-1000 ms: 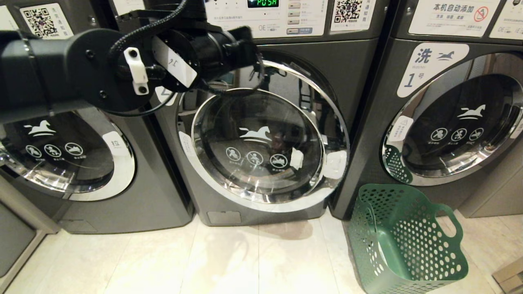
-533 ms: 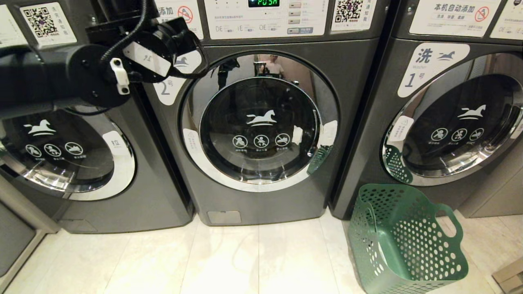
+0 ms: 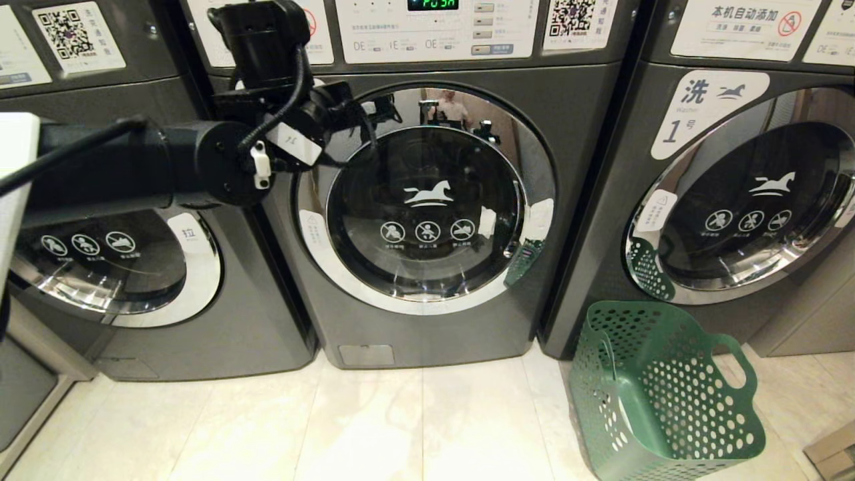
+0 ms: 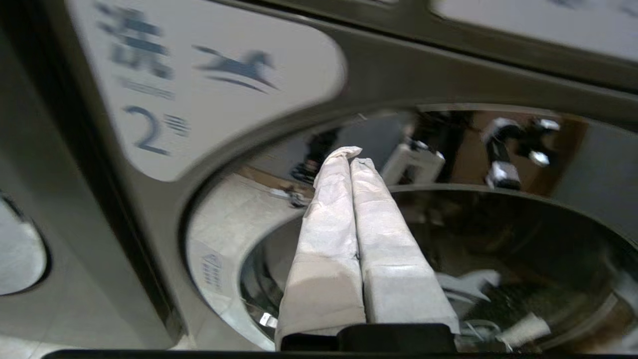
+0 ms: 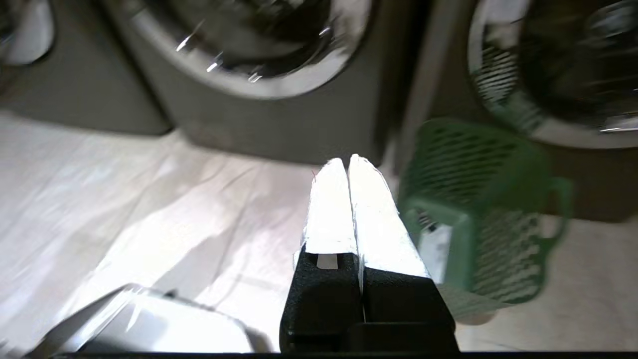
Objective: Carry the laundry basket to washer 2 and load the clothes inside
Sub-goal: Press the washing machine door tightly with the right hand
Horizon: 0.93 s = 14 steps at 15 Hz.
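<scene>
Washer 2 (image 3: 434, 334) stands in the middle with its round glass door (image 3: 425, 207) closed. Its white "2" label (image 4: 199, 85) shows in the left wrist view. My left gripper (image 3: 354, 113) hovers at the door's upper left rim, its white fingers (image 4: 329, 219) pressed together on nothing. The green laundry basket (image 3: 661, 394) stands on the floor in front of washer 1, and what I see of its inside is bare. The clothes are out of view. My right gripper (image 5: 346, 162) is shut and empty, held up out of my head view.
Washer 1 (image 3: 735, 200) is on the right and a third washer (image 3: 113, 267) on the left, both closed. Pale tiled floor (image 3: 401, 427) runs in front of the machines. A cardboard corner (image 3: 835, 454) lies at the far right.
Washer 2's door, ajar a second ago, has swung shut. My left arm drew back to the left, then returned to the door's upper left rim.
</scene>
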Motion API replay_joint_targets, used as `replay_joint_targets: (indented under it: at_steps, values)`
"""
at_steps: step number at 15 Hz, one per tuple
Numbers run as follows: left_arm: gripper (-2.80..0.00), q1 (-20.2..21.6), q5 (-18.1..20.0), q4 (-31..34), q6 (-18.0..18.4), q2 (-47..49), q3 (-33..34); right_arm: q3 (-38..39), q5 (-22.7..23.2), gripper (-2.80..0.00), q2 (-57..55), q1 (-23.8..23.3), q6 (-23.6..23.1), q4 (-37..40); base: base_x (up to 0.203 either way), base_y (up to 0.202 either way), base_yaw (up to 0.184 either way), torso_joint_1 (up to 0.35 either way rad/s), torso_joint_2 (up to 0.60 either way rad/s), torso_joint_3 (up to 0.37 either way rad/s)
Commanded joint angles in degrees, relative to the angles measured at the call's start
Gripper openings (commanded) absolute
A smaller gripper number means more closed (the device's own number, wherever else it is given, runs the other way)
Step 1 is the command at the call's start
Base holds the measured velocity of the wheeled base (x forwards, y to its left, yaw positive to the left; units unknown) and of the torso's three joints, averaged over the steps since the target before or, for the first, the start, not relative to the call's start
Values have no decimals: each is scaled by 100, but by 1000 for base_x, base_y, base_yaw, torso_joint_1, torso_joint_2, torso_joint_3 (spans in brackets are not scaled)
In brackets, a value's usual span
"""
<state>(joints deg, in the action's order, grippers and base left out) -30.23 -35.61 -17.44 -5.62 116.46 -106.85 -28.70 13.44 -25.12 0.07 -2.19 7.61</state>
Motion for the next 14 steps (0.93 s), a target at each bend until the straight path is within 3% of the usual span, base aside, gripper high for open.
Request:
replay_joint_targets:
  at_steps: [1, 4, 9, 12, 14]
  values:
    - [-280, -75, 4, -28, -15, 292, -49, -217, 1201, -280, -2040, 62, -65, -91, 0, 0, 0, 0, 0, 0]
    - [-280, -71, 2, -40, -32, 189, -73, -326, 1994, -280, -4011, 148, -225, -1044, 0, 0, 0, 0, 0, 0]
    - [-280, -59, -59, 365, 249, -1242, 201, -423, 2021, -280, -7051, 208, -346, -4450, 0, 0, 0, 0, 0, 0]
    - [-280, -45, -26, 1455, 322, -2924, 1155, -761, 1832, -280, -8393, 225, -365, -6239, 0, 0, 0, 0, 0, 0]
    - [-280, -41, 124, 2794, 265, -4356, 1913, -1399, 1660, -280, -8952, 241, -374, -6839, 0, 0, 0, 0, 0, 0]
